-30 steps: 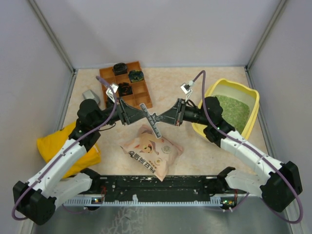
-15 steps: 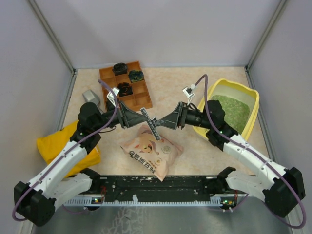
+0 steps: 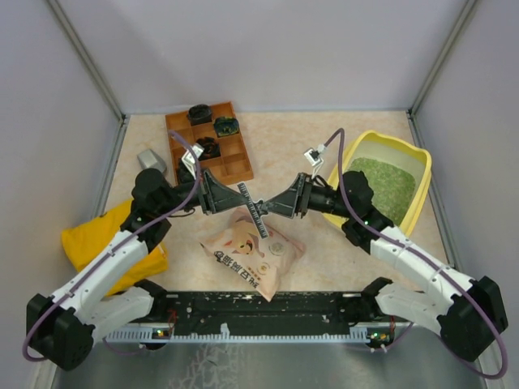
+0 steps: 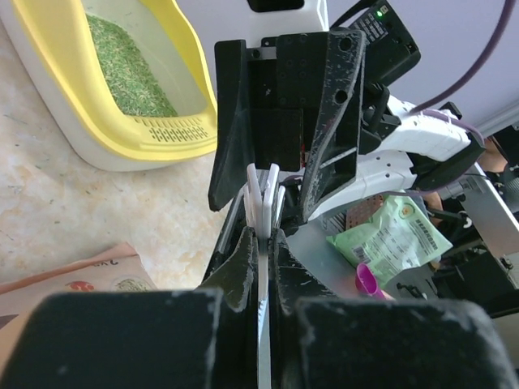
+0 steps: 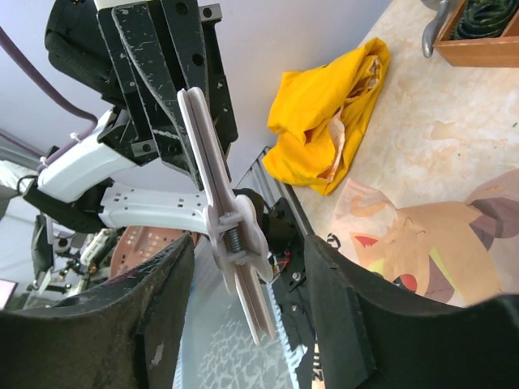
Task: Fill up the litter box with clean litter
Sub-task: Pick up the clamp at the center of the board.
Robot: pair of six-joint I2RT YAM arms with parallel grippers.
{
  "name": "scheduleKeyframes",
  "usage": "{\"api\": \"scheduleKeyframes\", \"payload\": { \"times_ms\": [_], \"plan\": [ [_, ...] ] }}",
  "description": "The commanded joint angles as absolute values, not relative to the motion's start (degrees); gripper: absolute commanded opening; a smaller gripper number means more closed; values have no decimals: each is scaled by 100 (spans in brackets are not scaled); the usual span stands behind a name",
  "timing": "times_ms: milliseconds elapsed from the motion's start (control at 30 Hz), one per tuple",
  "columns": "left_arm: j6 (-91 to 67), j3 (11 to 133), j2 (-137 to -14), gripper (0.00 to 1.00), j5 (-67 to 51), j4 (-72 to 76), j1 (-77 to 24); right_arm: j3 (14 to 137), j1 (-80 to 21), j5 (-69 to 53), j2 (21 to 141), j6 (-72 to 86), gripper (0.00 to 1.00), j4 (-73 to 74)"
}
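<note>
The yellow litter box [image 3: 381,138] stands at the right, with green clean litter [image 3: 383,183] inside; the left wrist view shows the box [image 4: 122,144] and its litter [image 4: 130,73] too. Above the table's middle, my left gripper [image 3: 241,198] is shut on a long white bag clip [image 3: 253,212]. In the left wrist view the clip [image 4: 262,203] is pinched between the left gripper's [image 4: 261,235] jaws. My right gripper [image 3: 273,207] faces it, open. In the right wrist view its jaws [image 5: 247,259] stand apart on either side of the clip [image 5: 212,182] without touching it.
A pink printed pouch [image 3: 251,255] lies flat under the two grippers. A yellow cloth bag [image 3: 101,239] sits at the left. At the back left stands a brown wooden compartment tray [image 3: 236,159], with a grey scoop [image 3: 152,159] beside it.
The clip has changed hands: the left gripper closed on it and the right gripper, shut on it before, has opened. Both arms stay close together over the pouch.
</note>
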State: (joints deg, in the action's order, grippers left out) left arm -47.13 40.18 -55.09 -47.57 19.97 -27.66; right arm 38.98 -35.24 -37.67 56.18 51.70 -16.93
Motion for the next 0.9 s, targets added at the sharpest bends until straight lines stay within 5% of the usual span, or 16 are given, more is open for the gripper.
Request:
{"api": "scheduleKeyframes", "payload": {
  "times_ms": [0, 200, 267, 333, 600, 867],
  "plan": [
    [-4983, 3915, -5560, 0, -5047, 2603, -2777, 4000, -3586, -4051, 5803, 5349, 54, -2542],
    [-5138, 3848, -5599, 0, -5153, 2800, -2778, 3804, -3586, -4141, 5885, 5617, 37, -3060],
    [-5057, 3841, -5565, 0, -5091, 2732, -2777, 3724, -3586, -4083, 5826, 5673, 19, -3192],
    [-4801, 3872, -5527, 11, -5023, 2535, -2777, 3613, -3593, -4069, 5766, 5734, 0, -3418],
    [-2681, 4402, -5339, 52, -4881, 844, -2752, 3482, -3579, -4117, 5659, 5712, 0, -3378],
    [2632, 5132, -4459, 46, -4658, -2387, -2763, 3543, -3475, -3160, 4855, 4762, 0, -1595]
  ]
}}
